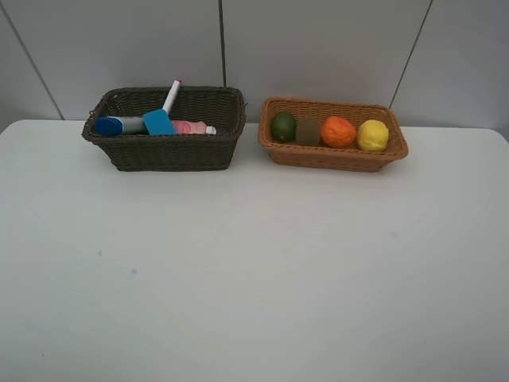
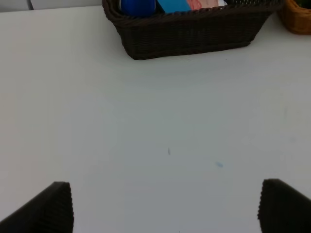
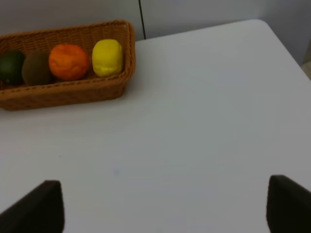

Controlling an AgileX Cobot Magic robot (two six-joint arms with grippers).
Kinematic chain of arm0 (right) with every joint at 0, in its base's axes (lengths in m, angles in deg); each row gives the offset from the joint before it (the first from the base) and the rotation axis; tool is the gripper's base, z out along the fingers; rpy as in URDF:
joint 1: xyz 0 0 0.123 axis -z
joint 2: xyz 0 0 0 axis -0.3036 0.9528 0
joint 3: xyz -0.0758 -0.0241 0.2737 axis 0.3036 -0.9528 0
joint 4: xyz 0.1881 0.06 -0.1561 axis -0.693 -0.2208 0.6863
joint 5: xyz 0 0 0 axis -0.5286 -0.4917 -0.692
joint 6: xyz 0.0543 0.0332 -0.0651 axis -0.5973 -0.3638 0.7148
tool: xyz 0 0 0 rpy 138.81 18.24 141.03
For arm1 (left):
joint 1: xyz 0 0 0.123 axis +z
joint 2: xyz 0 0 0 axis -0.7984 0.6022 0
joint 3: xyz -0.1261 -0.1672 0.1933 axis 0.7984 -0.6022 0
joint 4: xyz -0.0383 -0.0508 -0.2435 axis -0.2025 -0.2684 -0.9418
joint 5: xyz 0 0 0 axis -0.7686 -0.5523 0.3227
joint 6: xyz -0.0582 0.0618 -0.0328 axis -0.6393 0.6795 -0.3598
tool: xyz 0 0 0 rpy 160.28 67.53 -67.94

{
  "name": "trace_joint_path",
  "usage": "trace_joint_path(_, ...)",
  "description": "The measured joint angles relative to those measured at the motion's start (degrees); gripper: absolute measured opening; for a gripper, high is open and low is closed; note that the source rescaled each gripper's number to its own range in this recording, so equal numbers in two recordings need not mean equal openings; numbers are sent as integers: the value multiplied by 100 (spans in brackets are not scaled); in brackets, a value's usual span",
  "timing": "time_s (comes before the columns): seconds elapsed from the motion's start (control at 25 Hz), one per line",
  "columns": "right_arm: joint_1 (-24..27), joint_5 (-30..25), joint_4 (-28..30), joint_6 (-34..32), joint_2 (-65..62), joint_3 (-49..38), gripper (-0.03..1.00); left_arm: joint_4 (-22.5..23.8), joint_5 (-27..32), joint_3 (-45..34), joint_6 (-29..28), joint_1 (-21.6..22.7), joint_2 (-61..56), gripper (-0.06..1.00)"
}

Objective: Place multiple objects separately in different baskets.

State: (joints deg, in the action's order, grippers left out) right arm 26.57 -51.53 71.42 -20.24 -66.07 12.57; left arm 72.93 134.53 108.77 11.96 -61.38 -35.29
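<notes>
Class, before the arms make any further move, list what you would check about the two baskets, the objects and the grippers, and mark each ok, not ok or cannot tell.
1. Four fruits, lime, kiwi, orange and lemon, in the tan basket: ok.
2. Bottle, eraser, marker and pink bottle in the dark basket: ok.
3. No task object left on the table: ok.
4. Left gripper open, holding nothing: ok.
5. Right gripper open, holding nothing: ok.
6. Marker lying settled: not ok, it sticks up above the rim.
</notes>
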Motion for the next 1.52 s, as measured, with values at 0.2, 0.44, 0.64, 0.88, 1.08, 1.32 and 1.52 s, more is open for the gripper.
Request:
trace_joint_path(0.2,0,7,-103,199,-11,-31,97,0,0,0,0,0,0,100)
trace_joint_path(0.44,-236,7,-173,285,-11,-31,97,0,0,0,33,0,0,100)
trace_joint_path(0.64,-271,7,-142,246,-11,-31,97,0,0,0,0,0,0,100)
trace_joint_path(0.88,-271,19,-194,-12,-11,-31,97,0,0,0,0,0,0,100)
trace_joint_path(1.08,-271,19,-195,-27,-11,-31,97,0,0,0,0,0,0,100)
trace_joint_path(1.32,-271,23,-199,-27,-11,-31,97,0,0,0,0,0,0,100)
trace_joint_path(1.52,-271,23,-199,-27,-11,-31,97,0,0,0,0,0,0,100)
